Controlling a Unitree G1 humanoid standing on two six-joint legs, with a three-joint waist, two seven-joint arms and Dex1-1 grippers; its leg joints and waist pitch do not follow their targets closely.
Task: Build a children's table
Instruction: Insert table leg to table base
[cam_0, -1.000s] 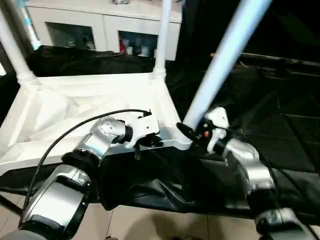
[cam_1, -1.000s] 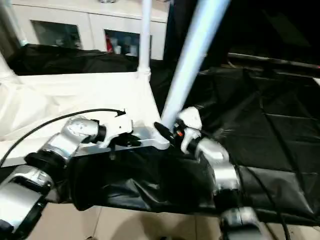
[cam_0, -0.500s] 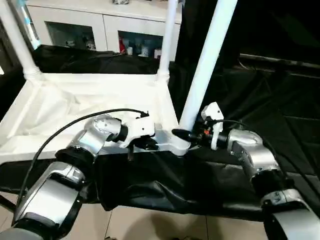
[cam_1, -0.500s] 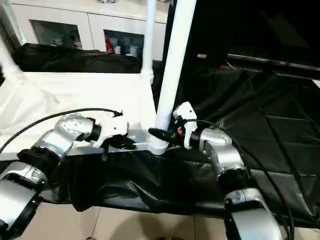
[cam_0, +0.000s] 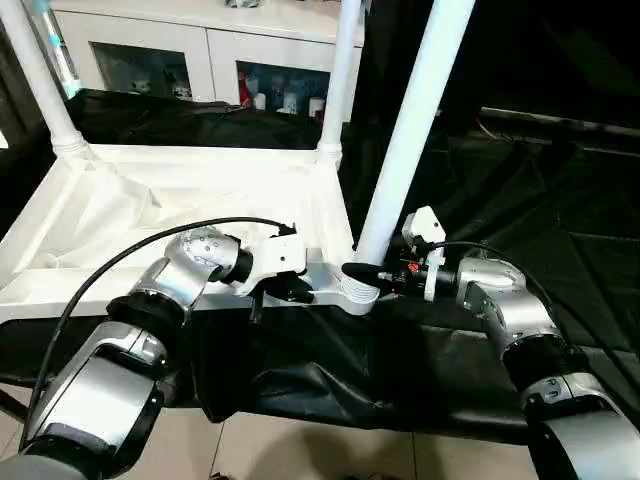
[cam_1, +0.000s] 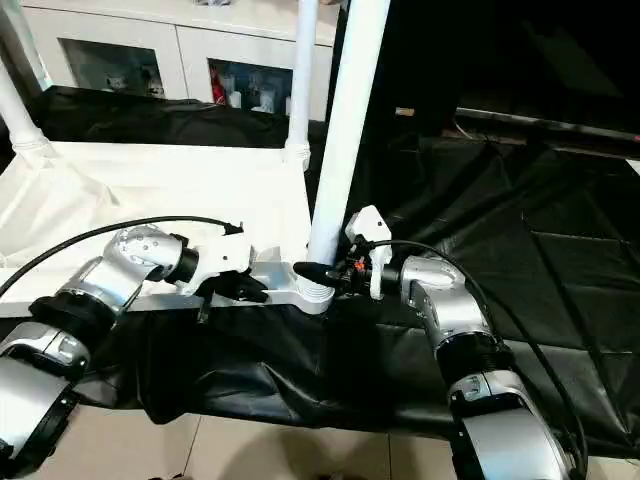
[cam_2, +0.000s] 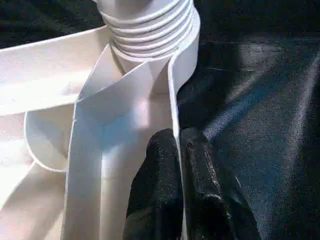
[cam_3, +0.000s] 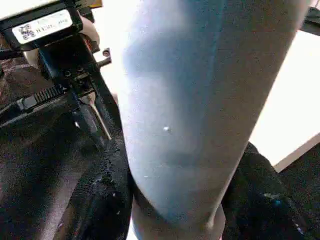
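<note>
We pinch the tabletop (cam_0: 150, 215) rim with our left gripper (cam_2: 176, 150), fingers pressed together (beside the corner socket), while our right gripper (cam_0: 372, 275) clasps the near leg (cam_0: 405, 140) rising from that corner.

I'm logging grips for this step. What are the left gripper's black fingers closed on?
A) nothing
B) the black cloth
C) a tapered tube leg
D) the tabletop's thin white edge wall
D: in the left wrist view the left gripper pinches the upturned white plastic tabletop's thin side wall beside the corner socket.
</note>
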